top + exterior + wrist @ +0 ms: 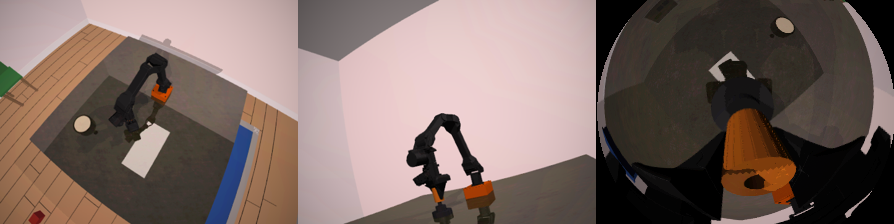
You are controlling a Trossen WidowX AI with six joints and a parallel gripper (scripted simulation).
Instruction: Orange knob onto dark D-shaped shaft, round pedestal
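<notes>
The orange knob is held upright or nearly so between the fingers of my gripper, which is shut on it. The dark round pedestal is directly below the knob. In the exterior view a short length of dark shaft shows between the knob's lower end and the pedestal, so the knob is above the pedestal's top. Whether the shaft's tip is inside the knob's hole is hidden. The shaft's flat side cannot be seen. In the top view the arm hides the knob.
A white rectangle lies on the dark table top near the gripper. A round pale-topped container stands off to one side. The arm's orange base stands behind.
</notes>
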